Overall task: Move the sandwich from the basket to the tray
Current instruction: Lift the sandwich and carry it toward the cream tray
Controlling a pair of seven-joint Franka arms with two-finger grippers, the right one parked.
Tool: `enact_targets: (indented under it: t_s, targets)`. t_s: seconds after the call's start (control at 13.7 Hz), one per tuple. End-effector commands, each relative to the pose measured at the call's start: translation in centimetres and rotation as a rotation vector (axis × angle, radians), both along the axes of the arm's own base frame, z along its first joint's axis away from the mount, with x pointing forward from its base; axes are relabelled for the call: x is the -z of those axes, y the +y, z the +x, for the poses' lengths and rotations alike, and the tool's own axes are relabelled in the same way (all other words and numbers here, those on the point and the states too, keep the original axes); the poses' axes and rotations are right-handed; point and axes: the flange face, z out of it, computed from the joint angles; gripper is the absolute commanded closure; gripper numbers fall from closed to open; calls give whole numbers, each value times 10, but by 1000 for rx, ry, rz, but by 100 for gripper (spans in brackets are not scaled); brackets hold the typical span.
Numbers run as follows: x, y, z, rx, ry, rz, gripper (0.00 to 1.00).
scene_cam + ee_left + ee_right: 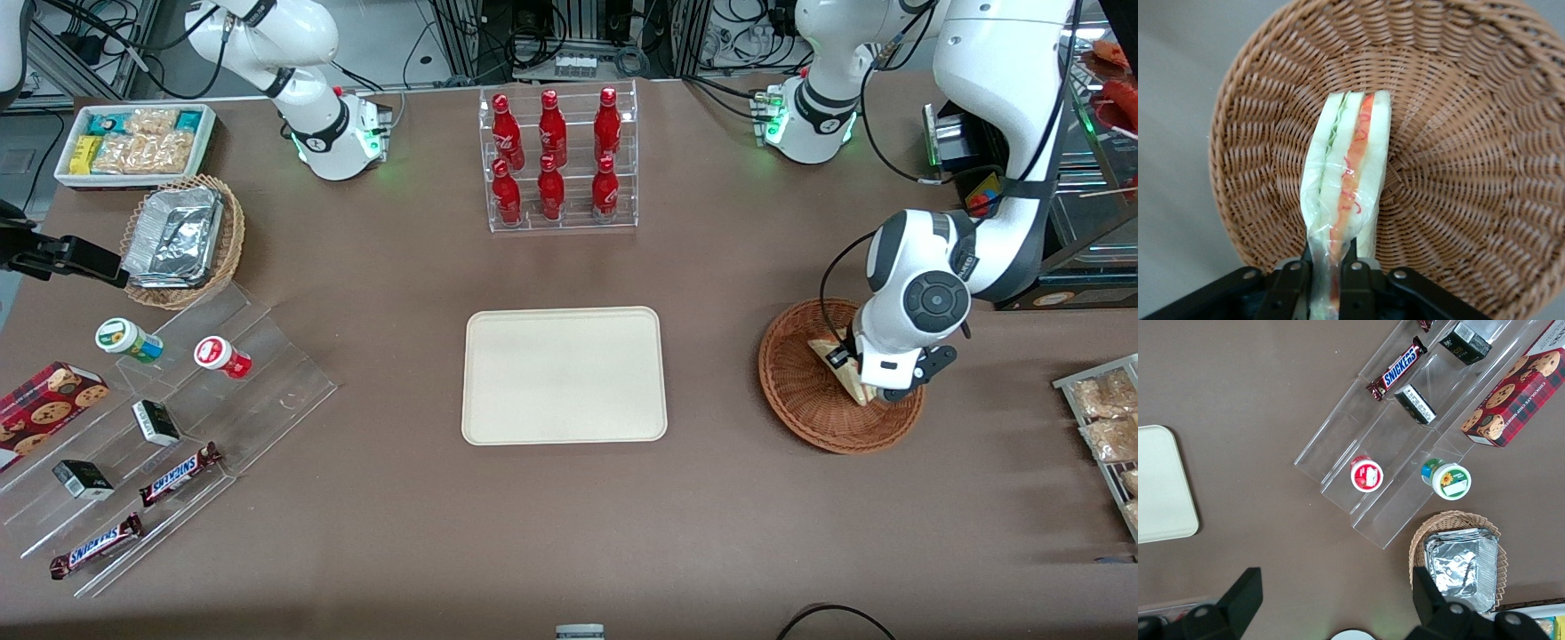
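The sandwich [1350, 172], a clear-wrapped wedge with pale bread and red and green layers, stands on edge in the reddish-brown wicker basket [1458, 147]. My left gripper [1327, 280] is shut on the sandwich's near end, one black finger on each side of it. In the front view the gripper [876, 384] reaches down into the basket [800, 391], and part of the sandwich [824, 348] shows beside the wrist. The cream tray [564, 374] lies flat at the table's middle, apart from the basket, with nothing on it.
A clear rack of red bottles [557, 160] stands farther from the front camera than the tray. A wire rack of bagged snacks [1105, 418] sits at the working arm's end. Toward the parked arm's end are clear tiered shelves [169, 427] with snacks and a tan foil-pack basket [182, 240].
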Motion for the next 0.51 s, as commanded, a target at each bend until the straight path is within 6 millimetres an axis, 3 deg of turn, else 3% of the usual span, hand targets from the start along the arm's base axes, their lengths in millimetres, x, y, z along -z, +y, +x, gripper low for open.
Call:
enact_targets:
  t_s: [0.0, 0.22, 0.44]
  targets:
    - [-42, -33, 14, 73, 2, 34, 100]
    - [-83, -99, 19, 160, -25, 22, 100]
    - [-106, -164, 15, 198, -66, -86, 100]
